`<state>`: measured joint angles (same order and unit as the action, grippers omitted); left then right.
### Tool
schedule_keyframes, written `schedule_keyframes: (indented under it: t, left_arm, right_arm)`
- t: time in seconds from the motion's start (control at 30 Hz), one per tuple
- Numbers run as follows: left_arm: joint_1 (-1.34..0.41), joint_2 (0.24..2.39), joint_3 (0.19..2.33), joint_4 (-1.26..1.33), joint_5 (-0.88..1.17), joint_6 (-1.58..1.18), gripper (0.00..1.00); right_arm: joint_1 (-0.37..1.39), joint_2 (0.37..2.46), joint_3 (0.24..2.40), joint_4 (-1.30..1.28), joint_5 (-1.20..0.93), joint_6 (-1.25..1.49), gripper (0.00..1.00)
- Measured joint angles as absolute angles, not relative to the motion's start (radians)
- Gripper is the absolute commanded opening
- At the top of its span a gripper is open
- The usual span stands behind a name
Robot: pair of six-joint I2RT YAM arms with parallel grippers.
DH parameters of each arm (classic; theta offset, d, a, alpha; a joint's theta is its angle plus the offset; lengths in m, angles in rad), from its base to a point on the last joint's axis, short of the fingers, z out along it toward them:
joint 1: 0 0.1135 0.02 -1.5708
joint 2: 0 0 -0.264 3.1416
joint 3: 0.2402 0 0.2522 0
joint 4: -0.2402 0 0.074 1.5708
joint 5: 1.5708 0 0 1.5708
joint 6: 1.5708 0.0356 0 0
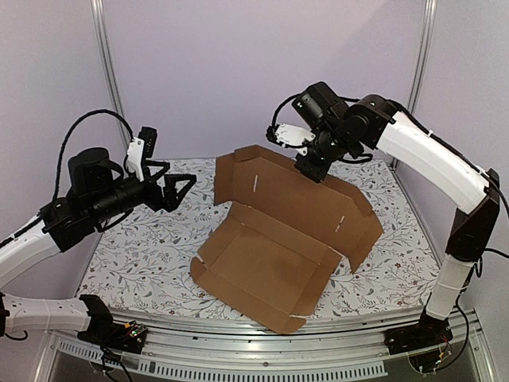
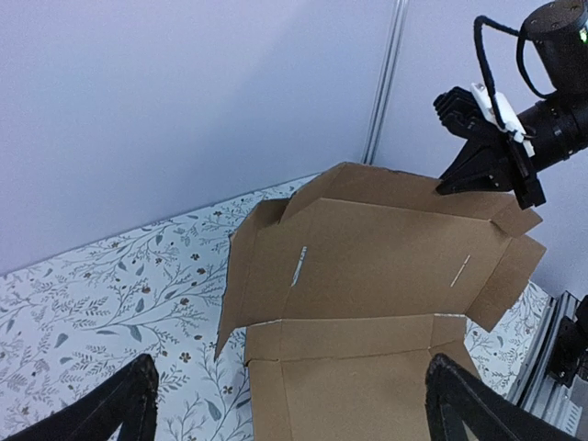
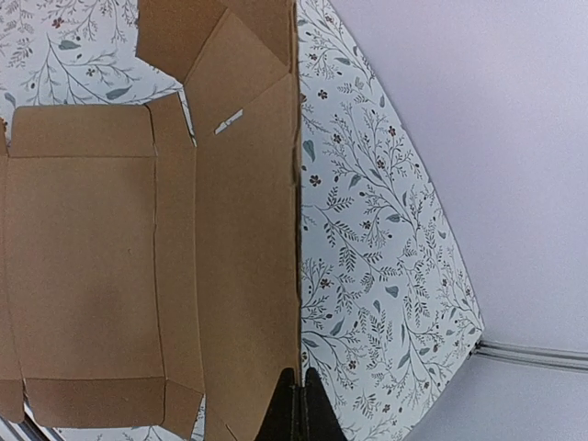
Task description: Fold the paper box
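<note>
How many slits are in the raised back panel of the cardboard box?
2: left slit near the panel's left end, right slit near its right end; others may be hidden.

Table with white floral-print top, aluminium rail along near edge, metal posts at far corners, plain lilac walls

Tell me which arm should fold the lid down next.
Right. The right fingers are shut on the raised back panel of the paper box; the left fingers hang open off to its side, touching nothing.
</note>
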<state>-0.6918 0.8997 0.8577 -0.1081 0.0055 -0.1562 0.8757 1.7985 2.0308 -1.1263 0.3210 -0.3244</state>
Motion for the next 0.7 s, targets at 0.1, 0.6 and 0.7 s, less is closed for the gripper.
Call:
schedule_keyframes:
  t: [0.1, 0.6, 0.7]
  left_arm:
    - [-0.692, 0.859, 0.807, -0.139, -0.032, -0.211, 1.0]
    - [-0.692, 0.831, 0.757, -0.243, -0.115, -0.388, 0.89]
    - [-0.692, 0.878, 0.778, -0.247, -0.089, -0.413, 0.71]
  right_arm:
    - [0.876, 1.86, 2.074, -1.142, 0.337, -0.409, 0.0]
    - [0.915, 1.913, 2.045, -1.116, 0.299, -0.703, 0.0]
    - [0.945, 1.912, 1.996, -1.09, 0.298, -0.728, 0.0]
